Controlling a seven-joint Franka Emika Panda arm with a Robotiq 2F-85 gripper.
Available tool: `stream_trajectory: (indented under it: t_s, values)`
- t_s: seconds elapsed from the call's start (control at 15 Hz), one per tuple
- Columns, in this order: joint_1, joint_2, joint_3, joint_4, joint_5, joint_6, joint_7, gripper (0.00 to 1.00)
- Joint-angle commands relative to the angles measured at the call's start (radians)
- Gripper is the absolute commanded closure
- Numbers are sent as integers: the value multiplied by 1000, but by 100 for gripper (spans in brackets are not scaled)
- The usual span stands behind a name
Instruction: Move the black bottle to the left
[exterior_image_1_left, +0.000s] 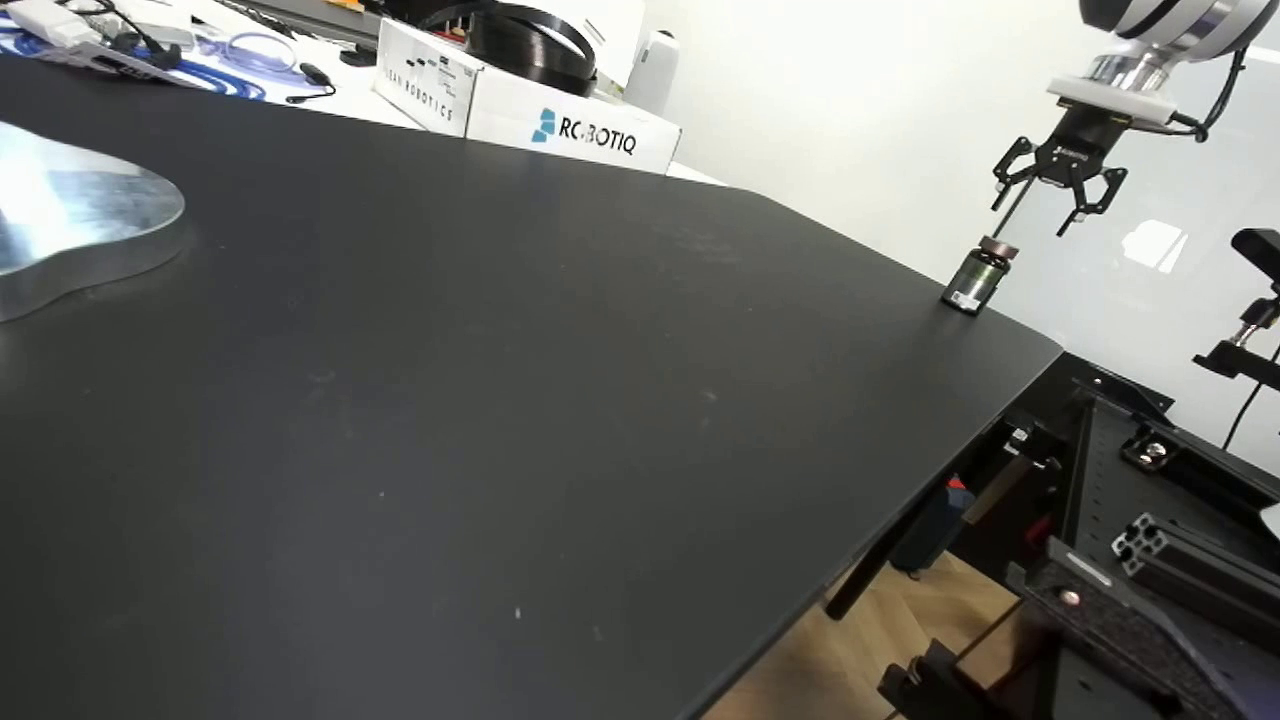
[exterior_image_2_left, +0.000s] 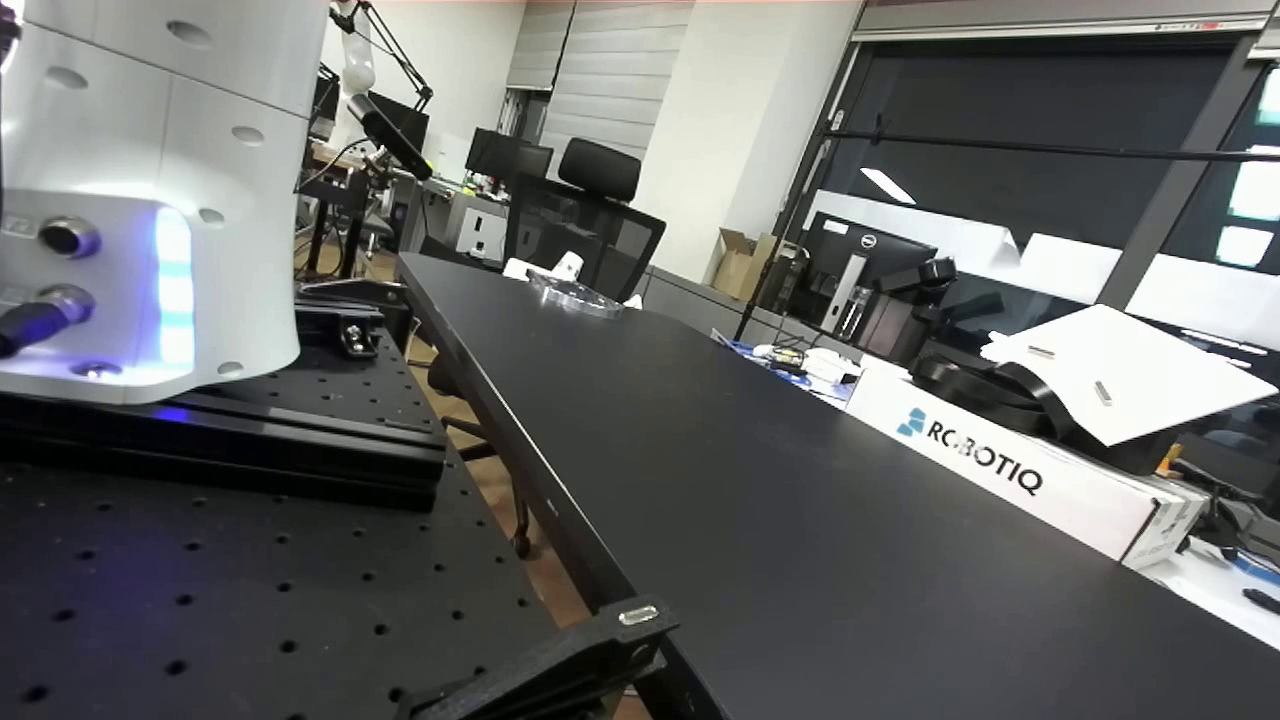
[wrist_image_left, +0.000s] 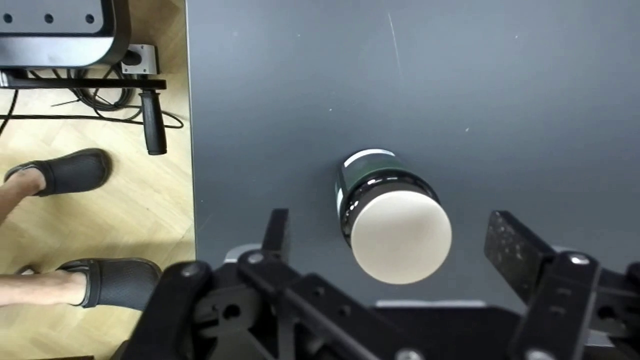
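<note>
The black bottle (exterior_image_1_left: 975, 278) stands upright near the far corner of the dark table in an exterior view. It is short and dark with a brown-looking cap. In the wrist view the black bottle (wrist_image_left: 367, 170) shows from above, its cap top pale and its label green. My gripper (exterior_image_1_left: 1030, 220) is open and hangs above the bottle, apart from it. In the wrist view the bottle appears between the spread fingers of the gripper (wrist_image_left: 387, 220), with a gap on both sides. The bottle and gripper are out of view in the exterior view that shows the robot base (exterior_image_2_left: 150, 200).
The dark table (exterior_image_1_left: 520, 380) has its edge to the left of the bottle in the wrist view, with floor and a person's feet (wrist_image_left: 75, 172) beyond. A shiny transparent piece (exterior_image_1_left: 90, 210) lies at the table's other end. A white Robotiq box (exterior_image_1_left: 570, 125) stands along one side.
</note>
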Motion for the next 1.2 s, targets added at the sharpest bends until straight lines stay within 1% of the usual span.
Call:
stream_trajectory:
  t_s: [0.0,0.27,0.6,1.13]
  values:
    - [-4,31,-20,18,-22,9,18,0]
    - [-18,68,-25,28,-6,74,2,0]
    - [-32,106,-12,41,22,151,-3,0]
    - [-27,109,3,32,35,272,-7,0]
